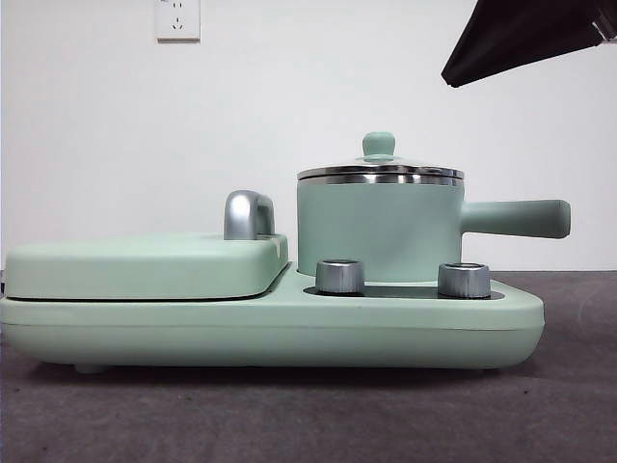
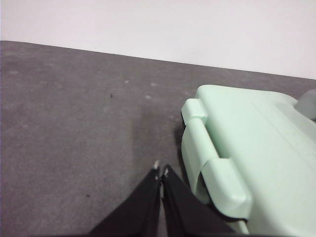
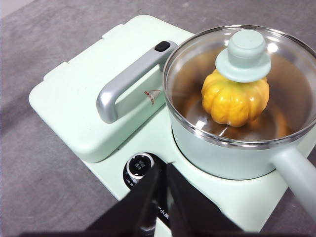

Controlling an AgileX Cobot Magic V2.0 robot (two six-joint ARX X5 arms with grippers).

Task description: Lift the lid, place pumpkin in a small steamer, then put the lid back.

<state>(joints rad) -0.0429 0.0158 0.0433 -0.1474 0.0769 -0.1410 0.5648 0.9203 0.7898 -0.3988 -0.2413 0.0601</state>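
Mint-green cylindrical steamer pot (image 1: 378, 230), steel-rimmed, long straight handle pointing right, sits on right side of appliance base (image 1: 270, 328). Clear glass lid (image 3: 242, 84) with mint knob seated on pot. Only right wrist view shows glossy orange ribbed pumpkin (image 3: 236, 101) inside. Right gripper (image 3: 161, 170) clenched, empty, above dials; left gripper (image 2: 160, 172) clenched, empty, beside flat griddle cover (image 2: 252, 148).
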